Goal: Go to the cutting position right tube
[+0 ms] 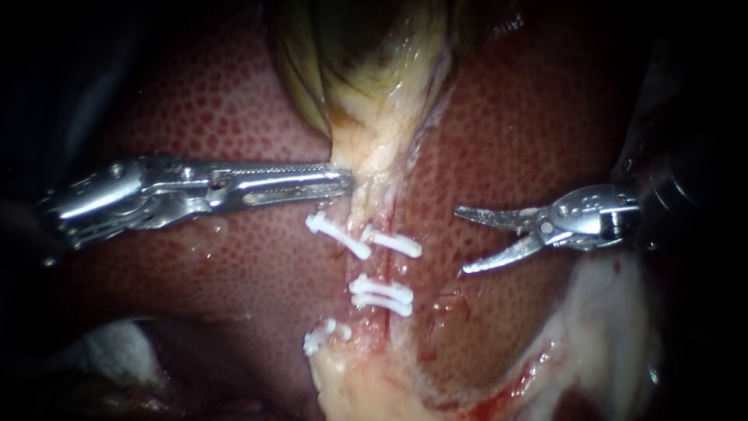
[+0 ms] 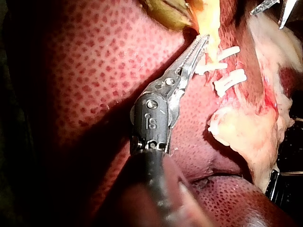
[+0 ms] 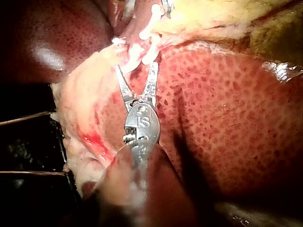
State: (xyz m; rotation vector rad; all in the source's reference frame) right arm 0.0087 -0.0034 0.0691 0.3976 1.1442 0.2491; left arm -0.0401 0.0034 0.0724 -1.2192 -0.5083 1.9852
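Right tube (image 1: 383, 269): a thin reddish strand running lengthwise down the mottled red-brown liver (image 1: 234, 117), with one white plastic clip (image 1: 397, 245) above and a pair of white clips (image 1: 382, 295) below. The slim metal right instrument (image 1: 461, 239), with curved blades spread and empty, lies off to the tube's right, pointing across its long axis. The long-jawed left instrument (image 1: 349, 183) pinches the pale stalk (image 1: 374, 156) under the yellow-green gallbladder (image 1: 366, 54).

Bare liver (image 1: 430, 261) lies clear between the right instrument (image 1: 461, 240), whose jaws stand apart, and the tube (image 1: 379, 265). Upper clips (image 1: 393, 244) and lower clips (image 1: 382, 295) bound an open stretch of tube. The left instrument (image 1: 347, 183) occupies the opposite side, apparently touching tissue above the clips.
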